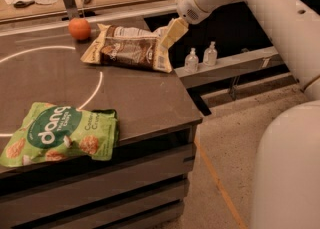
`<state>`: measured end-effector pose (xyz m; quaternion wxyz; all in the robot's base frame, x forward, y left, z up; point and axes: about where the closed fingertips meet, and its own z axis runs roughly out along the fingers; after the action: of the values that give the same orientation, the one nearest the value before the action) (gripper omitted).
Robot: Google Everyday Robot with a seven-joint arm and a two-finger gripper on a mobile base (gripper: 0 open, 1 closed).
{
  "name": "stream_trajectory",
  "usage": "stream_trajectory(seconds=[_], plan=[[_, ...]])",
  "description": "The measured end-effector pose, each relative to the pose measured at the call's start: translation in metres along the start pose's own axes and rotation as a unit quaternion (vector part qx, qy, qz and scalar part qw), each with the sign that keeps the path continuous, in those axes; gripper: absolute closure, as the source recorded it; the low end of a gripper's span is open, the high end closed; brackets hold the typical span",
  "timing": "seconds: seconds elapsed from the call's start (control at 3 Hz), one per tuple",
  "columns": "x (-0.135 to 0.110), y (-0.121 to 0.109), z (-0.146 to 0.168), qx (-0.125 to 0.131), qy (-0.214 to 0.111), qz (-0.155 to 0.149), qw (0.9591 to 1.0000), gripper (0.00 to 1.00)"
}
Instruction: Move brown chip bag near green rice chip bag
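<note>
The brown chip bag (131,49) lies flat near the table's back right, cream edges around a dark brown panel. The green rice chip bag (56,134) lies at the table's front left edge, lettering up. My gripper (170,35) hangs from the white arm at the upper right and sits just at the brown bag's right end, low over it. Whether it touches the bag cannot be told. The two bags lie well apart.
An orange (79,28) sits left of the brown bag at the back. Two small clear bottles (200,57) stand on a lower shelf right of the table (150,104). A cluttered bench runs behind. White curved lines mark the tabletop.
</note>
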<state>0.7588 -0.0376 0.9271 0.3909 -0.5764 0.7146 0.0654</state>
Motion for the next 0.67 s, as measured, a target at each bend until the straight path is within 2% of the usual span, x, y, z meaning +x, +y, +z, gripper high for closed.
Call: stream_trajectory(seconds=[0.67], plan=[[-0.018, 0.032, 0.041, -0.058, 0.013, 0.001, 0.9982, 0.0]])
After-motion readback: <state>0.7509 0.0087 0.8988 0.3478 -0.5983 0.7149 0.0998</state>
